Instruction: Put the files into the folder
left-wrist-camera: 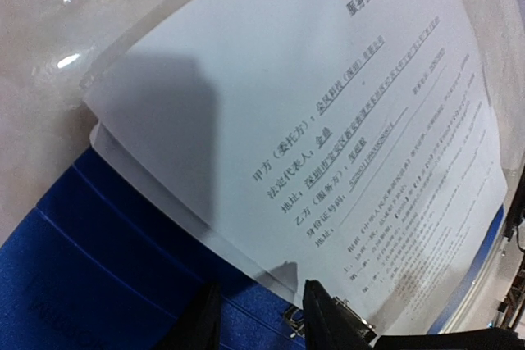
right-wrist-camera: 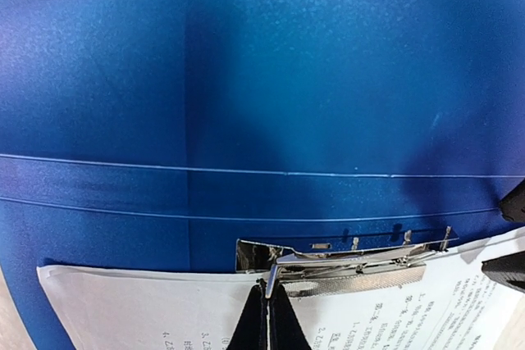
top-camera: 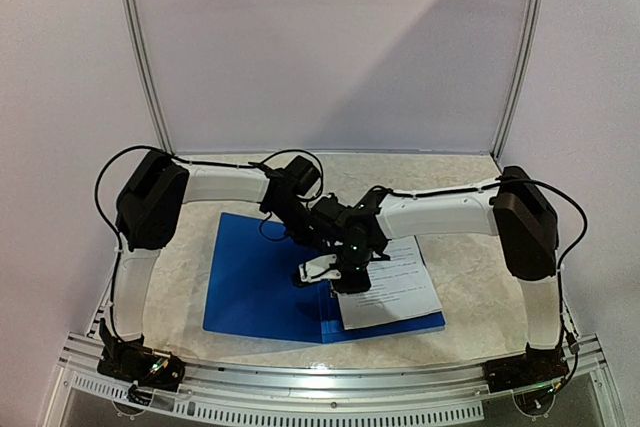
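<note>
Two-handed huddle at the spine of the folder (top-camera: 255, 277), spread open and flat on the table (top-camera: 470, 272). Over at the left gripper (left-wrist-camera: 262, 288): fingers parted partway, straddling the spine-side edge of the files (left-wrist-camera: 312, 137), clamping nothing visible. Across at the right gripper (right-wrist-camera: 267, 305): pinched fully together, tips right up against the metal clip (right-wrist-camera: 344, 256). As for the files: printed side up on the folder's right half, one edge lying at that clip, blue cover bare to the left.
</note>
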Robot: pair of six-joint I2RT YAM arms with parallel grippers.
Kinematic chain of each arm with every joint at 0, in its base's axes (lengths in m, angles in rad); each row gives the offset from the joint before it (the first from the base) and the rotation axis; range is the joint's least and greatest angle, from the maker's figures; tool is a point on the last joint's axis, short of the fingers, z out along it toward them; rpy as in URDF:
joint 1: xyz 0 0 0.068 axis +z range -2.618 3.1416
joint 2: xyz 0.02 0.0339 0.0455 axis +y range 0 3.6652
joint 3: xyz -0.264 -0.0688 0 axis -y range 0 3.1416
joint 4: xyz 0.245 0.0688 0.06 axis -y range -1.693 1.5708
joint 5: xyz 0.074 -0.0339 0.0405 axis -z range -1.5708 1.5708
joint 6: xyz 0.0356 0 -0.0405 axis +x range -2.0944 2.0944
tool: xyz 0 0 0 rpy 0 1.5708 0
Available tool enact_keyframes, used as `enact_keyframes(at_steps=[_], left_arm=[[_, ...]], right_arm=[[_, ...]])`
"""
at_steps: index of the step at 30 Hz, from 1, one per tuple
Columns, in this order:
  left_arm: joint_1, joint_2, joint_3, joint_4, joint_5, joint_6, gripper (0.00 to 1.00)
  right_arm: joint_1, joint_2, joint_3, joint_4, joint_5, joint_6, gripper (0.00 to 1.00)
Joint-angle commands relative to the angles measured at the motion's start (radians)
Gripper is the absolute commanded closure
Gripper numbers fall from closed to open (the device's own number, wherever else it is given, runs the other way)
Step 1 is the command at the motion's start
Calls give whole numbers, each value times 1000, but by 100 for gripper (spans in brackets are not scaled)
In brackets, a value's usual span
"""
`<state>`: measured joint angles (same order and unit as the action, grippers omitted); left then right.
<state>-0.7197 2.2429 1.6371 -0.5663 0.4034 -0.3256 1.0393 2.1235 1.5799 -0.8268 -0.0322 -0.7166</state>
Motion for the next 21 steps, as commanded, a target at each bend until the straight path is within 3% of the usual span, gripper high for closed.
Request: enact_keyframes(at_steps=[1, 21], left_arm=[[-7, 51, 1, -39, -14, 7, 64], [-7, 59, 0, -37, -2, 6, 64]], right_arm=[[13, 116, -32, -105, 25, -7, 100], [15, 18, 29, -30, -23, 58, 100]])
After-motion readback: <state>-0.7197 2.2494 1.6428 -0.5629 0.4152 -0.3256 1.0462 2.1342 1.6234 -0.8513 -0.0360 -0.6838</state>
